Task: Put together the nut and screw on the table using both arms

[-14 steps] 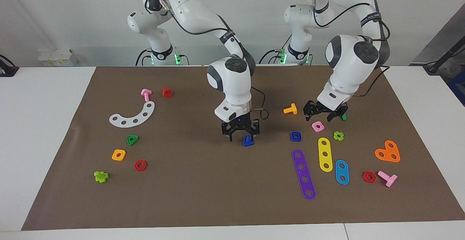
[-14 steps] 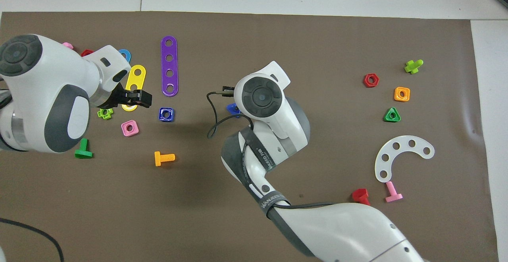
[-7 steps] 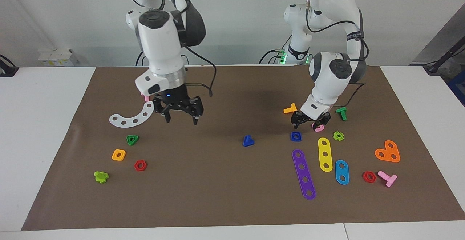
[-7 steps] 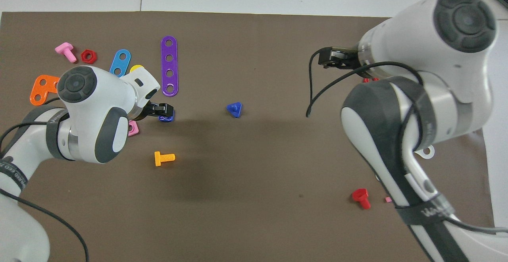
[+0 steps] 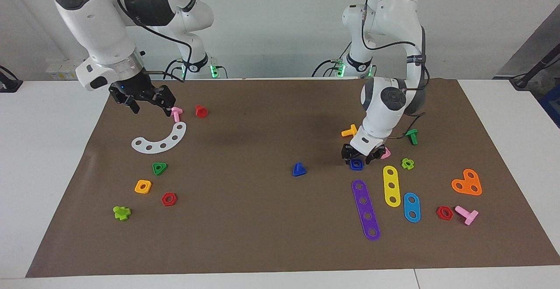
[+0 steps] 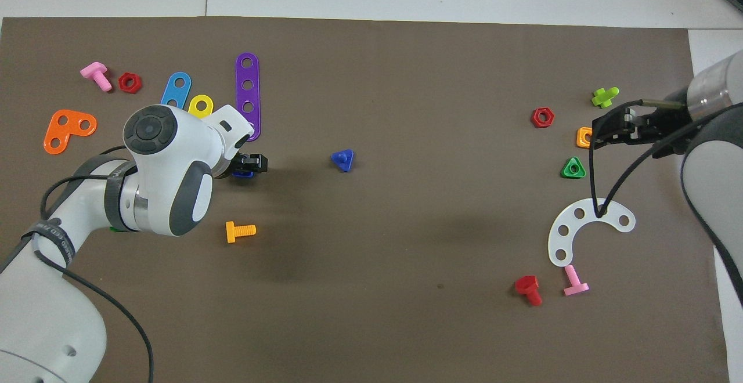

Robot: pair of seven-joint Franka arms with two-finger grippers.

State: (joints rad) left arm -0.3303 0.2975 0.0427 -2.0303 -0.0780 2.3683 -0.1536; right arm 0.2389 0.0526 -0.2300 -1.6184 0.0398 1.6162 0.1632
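The blue square nut [image 5: 356, 163] lies flat on the brown sheet toward the left arm's end of the table [image 5: 52, 157]. My left gripper [image 5: 357, 156] is down on it, open, one finger on each side; from overhead the left gripper [image 6: 248, 165] hides most of the nut [image 6: 243, 173]. The blue screw [image 5: 299, 169] rests on its triangular head mid-sheet, shaft up, with nothing touching it; it also shows from above as the blue screw [image 6: 343, 159]. My right gripper [image 5: 150, 105] hangs open and empty in the air over the orange square nut and the green triangular nut.
A pink square nut [image 5: 385, 153], an orange screw [image 5: 350, 131], a yellow strip [image 5: 391, 185] and a purple strip [image 5: 365, 210] crowd around the left gripper. Under the right arm lie a white curved plate [image 5: 159, 140], a green triangular nut [image 5: 159, 168] and an orange square nut [image 5: 143, 186].
The right gripper let go of the blue screw mid-sheet, then rose and swung away to its own end. The left gripper came down around the blue nut, its jaws narrowing.
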